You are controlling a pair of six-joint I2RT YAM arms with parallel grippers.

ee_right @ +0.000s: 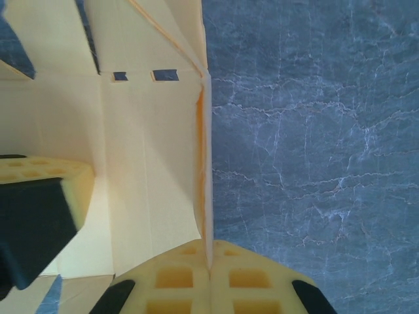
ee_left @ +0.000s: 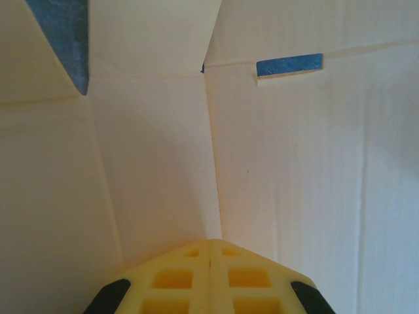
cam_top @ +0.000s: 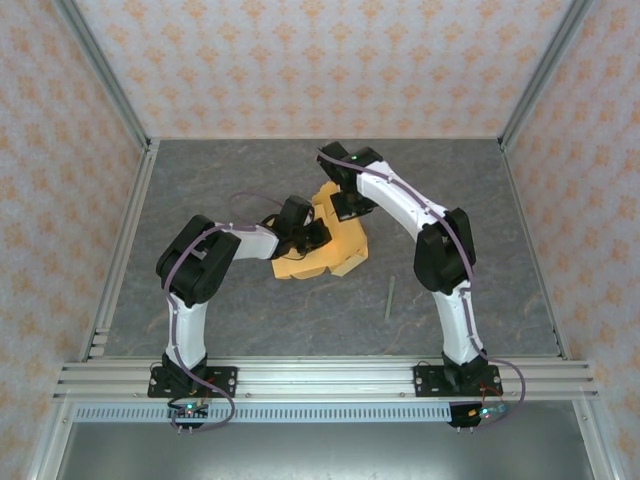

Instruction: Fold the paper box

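The paper box (cam_top: 338, 252) is a tan card sheet, partly folded, lying in the middle of the grey table. My right gripper (ee_right: 209, 261) is shut on a thin upright wall of the paper box (ee_right: 150, 163), with the card's edge pinched between the yellow pads. My left gripper (ee_left: 209, 243) is shut with nothing visible between its pads. Its tip rests on the inner face of the paper box (ee_left: 294, 163), at a crease. From above, the left gripper (cam_top: 316, 238) is over the card's middle and the right gripper (cam_top: 346, 208) is at its far edge.
A thin greenish stick (cam_top: 390, 298) lies on the table to the right of the card. Patterned walls enclose the table on three sides. Bare grey tabletop (ee_right: 314, 144) lies right beside the pinched wall.
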